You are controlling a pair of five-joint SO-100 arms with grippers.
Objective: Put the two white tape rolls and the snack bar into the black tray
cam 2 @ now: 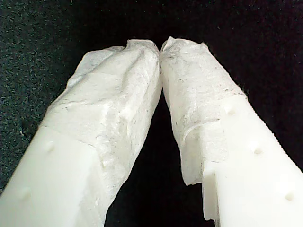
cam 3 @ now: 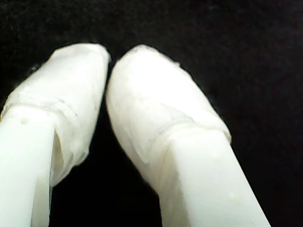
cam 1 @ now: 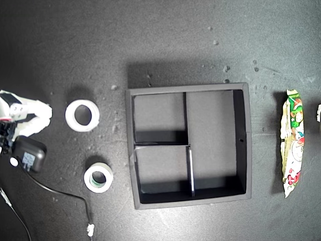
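Centrally on the dark surface point(cam 1: 165, 40) sits the square black tray point(cam 1: 244, 140); two white tape rolls point(cam 1: 82, 115) point(cam 1: 98, 177) lie toward one edge, the green-and-white crinkled snack bar point(cam 1: 292, 143) toward the opposite. My first gripper point(cam 2: 160, 47) and my second gripper point(cam 3: 108, 59) have tips together, empty.

The black tray point(cam 1: 242, 135) sat at the middle of a dark table point(cam 1: 150, 40), its thin dividers marking two small compartments on the exterior view's left and one long one on its right; all three looked bare. Left of the tray lay the wholly white tape roll point(cam 1: 82, 115), and nearer the lower edge of the view, just apart from it, the green-cored tape roll point(cam 1: 98, 177). The snack bar point(cam 1: 292, 142) lay lengthwise well right of the tray. At the exterior view's left edge an arm point(cam 1: 22, 120) showed in part, white with a black block and a cable point(cam 1: 60, 193) trailing off.
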